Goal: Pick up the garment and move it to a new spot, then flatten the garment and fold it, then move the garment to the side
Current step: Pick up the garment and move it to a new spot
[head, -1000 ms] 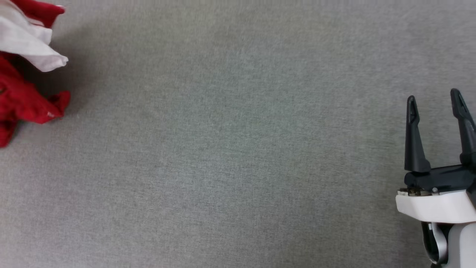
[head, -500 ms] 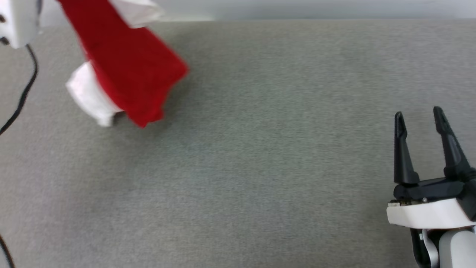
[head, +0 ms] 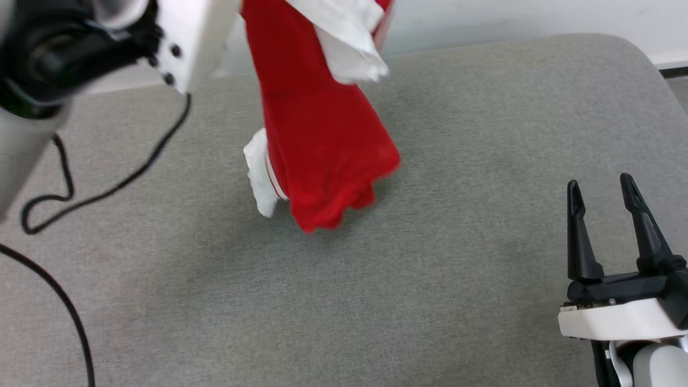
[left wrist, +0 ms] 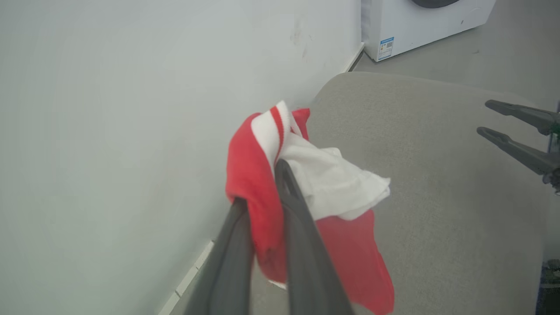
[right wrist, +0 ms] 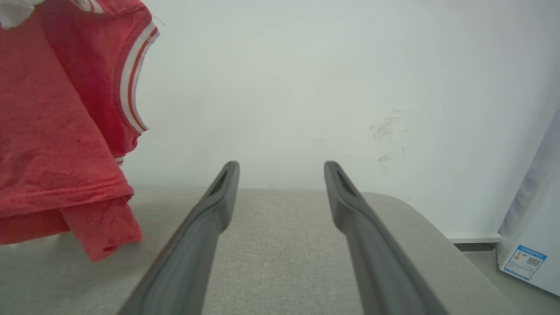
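The garment (head: pixel 322 150), red with white sleeves and red-white stripe trim, hangs bunched above the grey cloth-covered table (head: pixel 484 134), its lower end close over the cloth. In the left wrist view my left gripper (left wrist: pixel 260 183) is shut on a red fold of the garment (left wrist: pixel 249 175), with a white sleeve draped to the right. My left arm's white housing (head: pixel 193 32) sits at the head view's top left. My right gripper (head: pixel 600 181) stands open at the lower right, apart from the garment. In the right wrist view the right gripper (right wrist: pixel 281 166) holds nothing and the garment (right wrist: pixel 52 131) hangs to its left.
A black cable (head: pixel 107 188) loops over the table's left side. A pale wall (right wrist: pixel 306 87) runs close behind the table. The table's far right corner (head: pixel 634 54) is rounded. A white appliance (left wrist: pixel 420 22) stands on the floor beyond it.
The head camera has shifted. The garment, already held off the table by my left gripper a second ago, has been raised higher and carried rightward. My right gripper stays open.
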You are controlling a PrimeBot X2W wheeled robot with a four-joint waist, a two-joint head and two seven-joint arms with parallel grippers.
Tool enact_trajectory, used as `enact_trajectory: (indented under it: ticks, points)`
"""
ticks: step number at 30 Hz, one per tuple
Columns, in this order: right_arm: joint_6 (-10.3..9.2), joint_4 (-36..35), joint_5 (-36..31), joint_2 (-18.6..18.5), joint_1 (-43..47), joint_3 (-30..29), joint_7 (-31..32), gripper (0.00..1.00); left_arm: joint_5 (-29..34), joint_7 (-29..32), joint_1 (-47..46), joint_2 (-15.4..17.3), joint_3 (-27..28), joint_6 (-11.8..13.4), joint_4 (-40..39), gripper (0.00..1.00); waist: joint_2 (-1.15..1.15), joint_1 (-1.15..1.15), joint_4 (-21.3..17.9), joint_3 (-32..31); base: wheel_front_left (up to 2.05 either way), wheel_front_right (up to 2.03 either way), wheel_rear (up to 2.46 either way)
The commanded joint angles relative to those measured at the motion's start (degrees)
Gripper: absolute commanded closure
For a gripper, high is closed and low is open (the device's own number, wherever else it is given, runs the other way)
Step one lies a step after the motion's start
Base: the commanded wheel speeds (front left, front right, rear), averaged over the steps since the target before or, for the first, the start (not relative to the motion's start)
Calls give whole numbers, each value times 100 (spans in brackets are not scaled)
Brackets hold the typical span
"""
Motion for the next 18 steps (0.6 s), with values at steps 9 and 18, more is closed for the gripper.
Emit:
enact_trajectory:
  ticks: [9,18]
  points:
    - [-2,18,74,5,-182,-3,-12,0,-73,-641,940,-480,-879,0,234,100,0,1,-132,329,0,0,0]
    - [-2,26,60,5,-491,-26,-12,0,-24,-1638,2112,-1282,-2305,-1,1149,100,0,1,-248,871,0,0,0]
